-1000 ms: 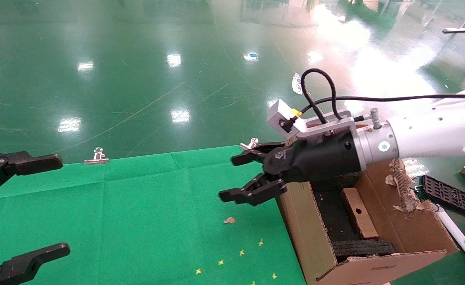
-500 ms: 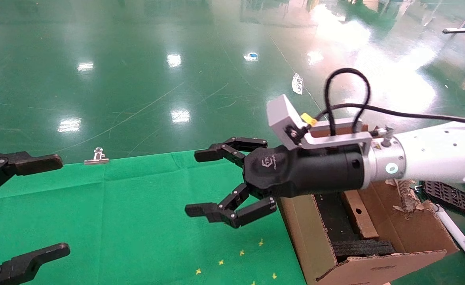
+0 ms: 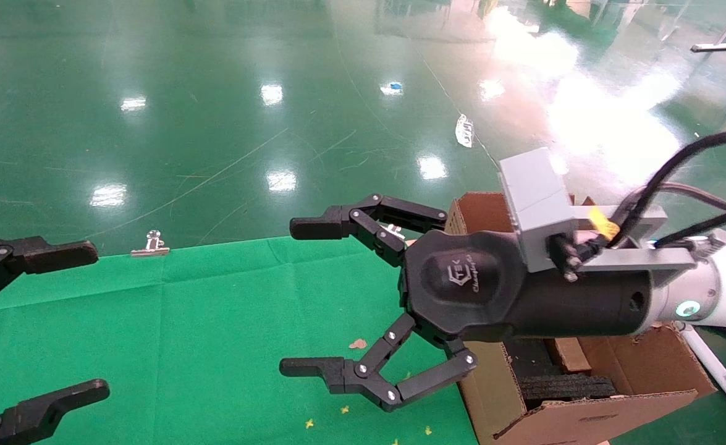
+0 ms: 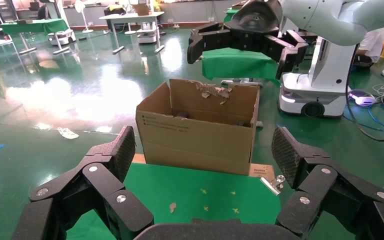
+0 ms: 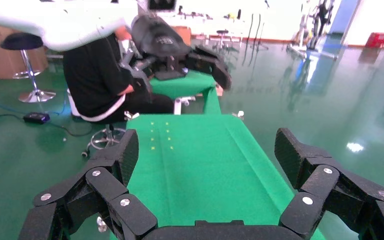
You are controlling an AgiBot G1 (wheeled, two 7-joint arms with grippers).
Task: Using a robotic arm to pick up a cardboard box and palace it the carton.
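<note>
While the left hand [image 3: 26,321] sits parked at the left edge of the green tabletop [image 3: 214,321], fingers spread wide and holding nothing, the work lies with the right. Near centre, the right hand [image 3: 313,296] hangs above the tabletop, fingers fully spread and empty. Right of it, the carton [image 3: 492,383] stands at the tabletop's edge with black foam inside. The cardboard box [image 3: 568,353] rests in the carton between the foam pieces, mostly hidden behind the wrist. Judgement: placement appears done and the retreat step is in hand; the next move calls only for carrying the arm clear without catching the carton's flaps. Compared with half a second ago, the right hand has risen closer to the head camera and now covers more of the carton.
</note>
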